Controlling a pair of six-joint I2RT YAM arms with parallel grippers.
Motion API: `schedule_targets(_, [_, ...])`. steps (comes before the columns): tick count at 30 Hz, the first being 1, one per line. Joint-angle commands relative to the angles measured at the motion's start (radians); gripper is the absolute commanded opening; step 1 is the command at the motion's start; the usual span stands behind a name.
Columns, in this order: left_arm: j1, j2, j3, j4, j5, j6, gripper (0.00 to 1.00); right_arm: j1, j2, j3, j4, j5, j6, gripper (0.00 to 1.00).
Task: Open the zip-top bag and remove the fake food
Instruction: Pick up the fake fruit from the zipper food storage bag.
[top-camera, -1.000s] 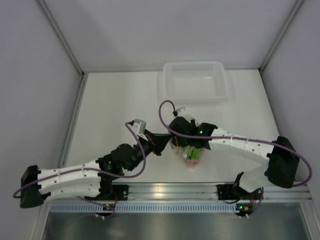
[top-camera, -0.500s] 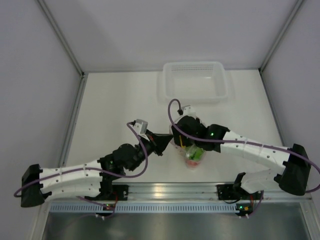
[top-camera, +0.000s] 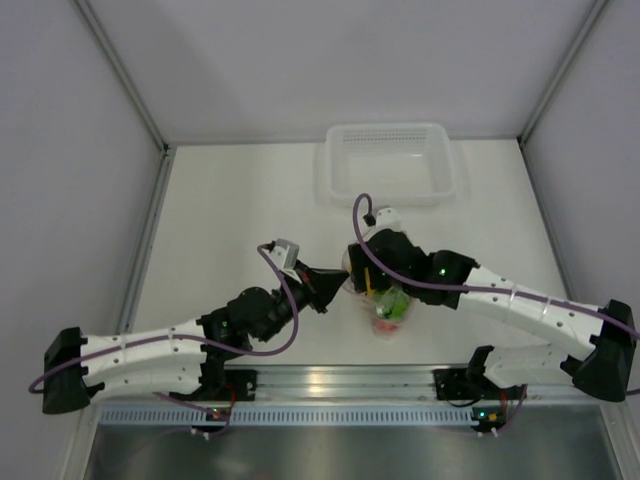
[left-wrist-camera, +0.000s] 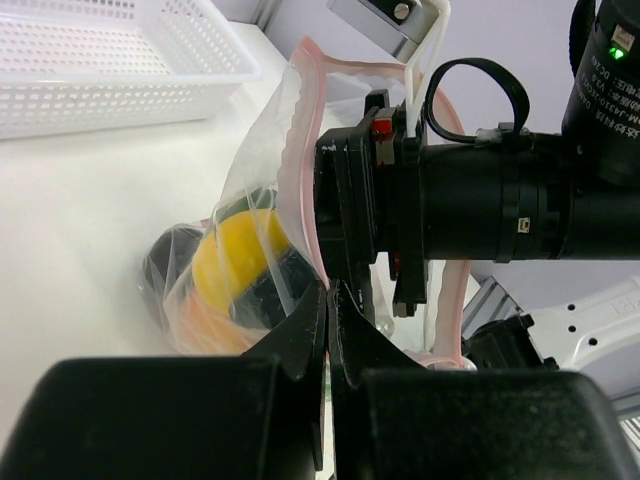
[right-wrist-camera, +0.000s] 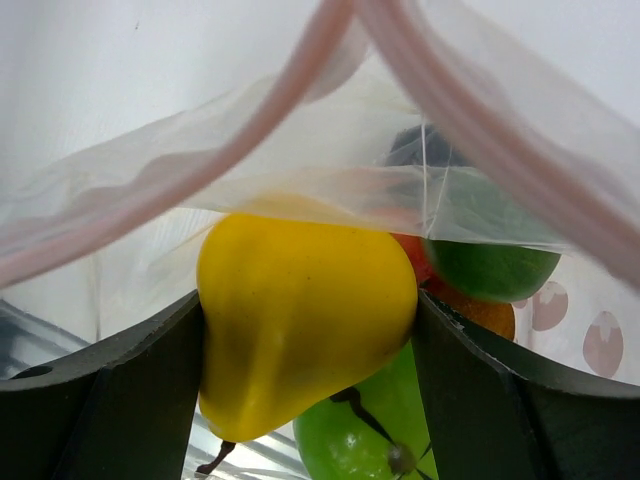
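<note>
Pinching the zip-top bag (left-wrist-camera: 262, 135) on the white, grey-walled table (top-camera: 230, 200), left fingers (left-wrist-camera: 300, 345) press together; right fingers (right-wrist-camera: 120, 400) clasp yellow fruit (right-wrist-camera: 300, 310)

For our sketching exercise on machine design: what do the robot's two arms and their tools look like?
The left arm and right arm have white shells with black joints. The left tool and right tool are black, two-fingered. A purple cable loops along each arm; a green light glows on the right arm.
</note>
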Motion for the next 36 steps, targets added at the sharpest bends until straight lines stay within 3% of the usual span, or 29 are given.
schedule_targets(1, [-0.002, 0.0, 0.034, 0.052, 0.037, 0.021, 0.0, 0.008, -0.023, 0.046, 0.045, 0.018, -0.016, 0.2])
schedule_targets(7, [-0.002, 0.004, 0.039, 0.052, 0.043, 0.026, 0.0, 0.01, 0.047, 0.143, -0.03, 0.038, -0.051, 0.2])
schedule_targets(18, [-0.002, 0.01, 0.04, 0.052, 0.007, 0.012, 0.0, 0.027, 0.003, 0.178, -0.075, 0.052, -0.093, 0.19])
schedule_targets(23, [-0.002, 0.017, 0.059, 0.052, 0.026, 0.013, 0.0, 0.027, 0.067, 0.207, -0.153, 0.124, -0.093, 0.17])
schedule_targets(32, [-0.002, 0.03, 0.077, 0.08, 0.074, 0.027, 0.0, 0.042, 0.15, 0.246, -0.133, 0.162, -0.087, 0.14])
schedule_targets(36, [-0.002, 0.021, 0.067, 0.092, 0.079, 0.027, 0.0, 0.053, 0.164, 0.256, -0.142, 0.256, -0.053, 0.13])
